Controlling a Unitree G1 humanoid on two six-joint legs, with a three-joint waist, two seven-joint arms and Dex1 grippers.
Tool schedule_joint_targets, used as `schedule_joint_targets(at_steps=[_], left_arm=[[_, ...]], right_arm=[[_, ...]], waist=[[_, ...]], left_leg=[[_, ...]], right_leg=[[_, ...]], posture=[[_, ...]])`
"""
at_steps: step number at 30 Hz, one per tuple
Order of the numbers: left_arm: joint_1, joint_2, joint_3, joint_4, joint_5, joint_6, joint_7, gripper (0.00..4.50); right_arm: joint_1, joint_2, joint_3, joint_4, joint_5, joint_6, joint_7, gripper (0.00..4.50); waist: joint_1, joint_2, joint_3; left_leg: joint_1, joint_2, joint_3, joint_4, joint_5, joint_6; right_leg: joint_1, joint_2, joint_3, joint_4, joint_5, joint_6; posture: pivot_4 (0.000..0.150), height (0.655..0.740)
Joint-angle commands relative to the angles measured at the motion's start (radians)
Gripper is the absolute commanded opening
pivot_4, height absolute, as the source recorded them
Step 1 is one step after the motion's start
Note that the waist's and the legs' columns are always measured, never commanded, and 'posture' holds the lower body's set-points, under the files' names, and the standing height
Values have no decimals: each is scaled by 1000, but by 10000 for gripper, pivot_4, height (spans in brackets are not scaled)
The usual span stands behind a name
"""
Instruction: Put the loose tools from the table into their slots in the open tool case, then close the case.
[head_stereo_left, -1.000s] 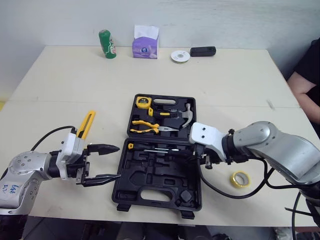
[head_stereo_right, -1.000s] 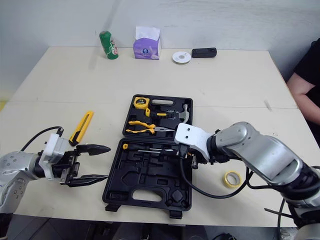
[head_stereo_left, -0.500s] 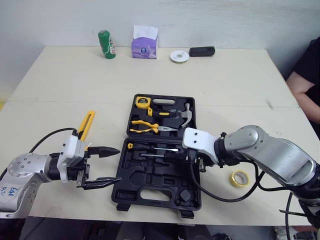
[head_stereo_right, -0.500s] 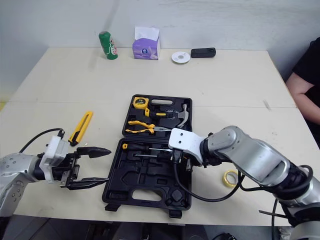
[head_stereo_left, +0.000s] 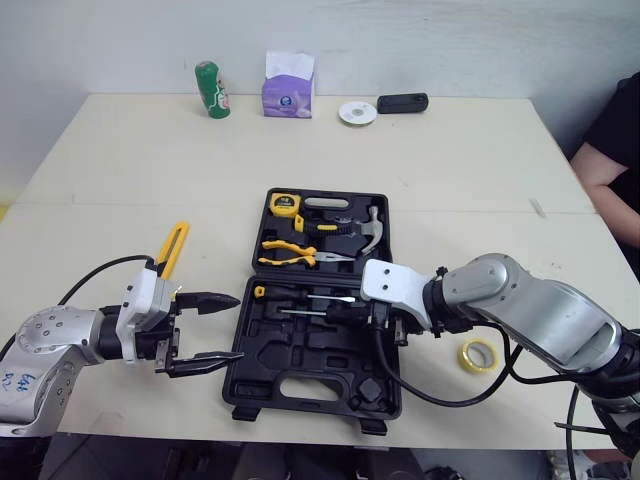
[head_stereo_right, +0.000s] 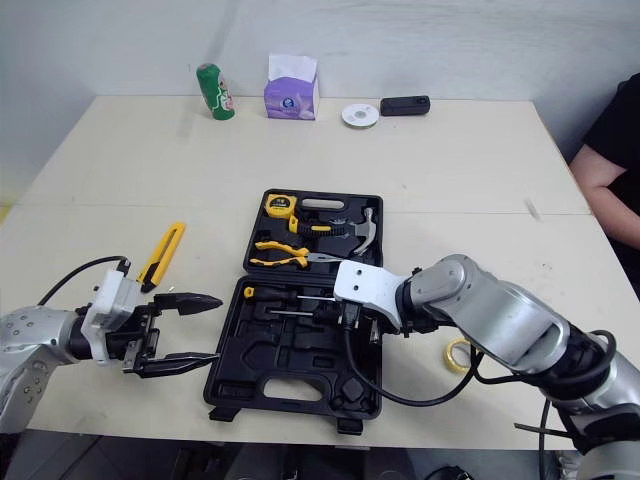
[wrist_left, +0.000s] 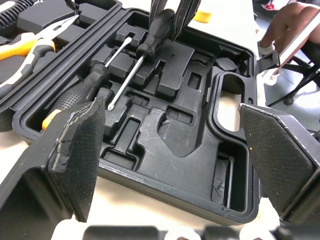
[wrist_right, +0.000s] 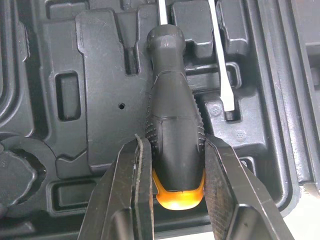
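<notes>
Stereo eyes on the robot's head look forward and down across the worktop (head_stereo_left: 120, 150), seeing the open tool case (head_stereo_left: 300, 352) whole, from above and well back. The left wrist camera faces the case's moulded tray low and close from its side. The right wrist camera looks from even nearer, straight onto the screwdriver (wrist_right: 175, 135) both wrist views share.

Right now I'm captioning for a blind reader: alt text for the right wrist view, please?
The right hand grips a black screwdriver with an orange butt, over the moulded slots of the tool case. A second metal shaft lies alongside.
</notes>
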Motion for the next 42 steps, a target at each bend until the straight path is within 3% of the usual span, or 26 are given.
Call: schedule_joint_targets(at_steps=[1, 5, 13, 17, 20, 23, 27, 31, 42], left_arm=[[1, 2, 18, -31, -3, -6, 7, 45000], [9, -4, 24, -26, -4, -9, 15, 45000], [29, -4, 26, -12, 1, -27, 5, 45000], [34, -11, 27, 4, 4, -48, 4, 45000], [32, -16, 26, 19, 7, -62, 0, 45000], [21, -21, 22, 40, 11, -78, -5, 45000], [0, -25, 12, 65, 16, -92, -13, 45000], [-18, -29, 4, 78, 21, -95, -19, 45000], [-46, -33, -16, 64, 22, -75, -2, 45000]], right_arm=[[-10, -17, 7, -5, -14, -12, 18, 14197], [-11, -7, -9, 1, -14, -21, 24, 31259], [13, -115, -67, -17, 7, -63, 118, 31259], [113, -167, -221, 7, 88, -169, 218, 31259], [236, -120, -395, 39, 197, -236, 261, 31259], [340, -3, -471, 91, 182, -431, 233, 31259], [414, 120, -460, 157, 161, -548, 210, 18896], [417, 207, -407, 201, 113, -661, 202, 785], [357, 335, -243, 379, -96, -849, 161, 785]], waist=[[0, 0, 0], [0, 0, 0], [1, 0, 0], [3, 0, 0], [6, -1, 0], [5, -2, -1], [3, -4, -1], [2, -4, -1], [4, -4, -1]], left_leg=[[0, 0, 0, 0, 0, 0], [0, 0, 0, 0, 0, 0], [0, -1, 0, 0, 0, 0], [0, -1, 0, -1, 0, 0], [0, -1, 0, -1, 0, 0], [0, -1, 0, 0, 0, 1], [3, -1, 1, -1, 1, 1], [4, -1, 1, -1, 1, 1], [4, -1, 1, -1, 1, 1]], right_leg=[[0, 0, 0, 0, 0, 0], [0, 0, 0, 0, 0, 0], [0, -1, 0, 0, 0, 0], [0, -1, 0, -1, 0, 0], [2, -1, -1, -2, 0, 0], [2, -1, -1, -2, 0, 0], [3, 0, 0, 1, 0, 0], [3, 0, 1, 2, 0, 0], [2, 0, 0, 2, 0, 0]], posture=[[1500, 7400], [1500, 7400], [1500, 7400], [1500, 7400], [1500, 7400], [1500, 7400], [1500, 7400], [1500, 7400], [1500, 7400]])
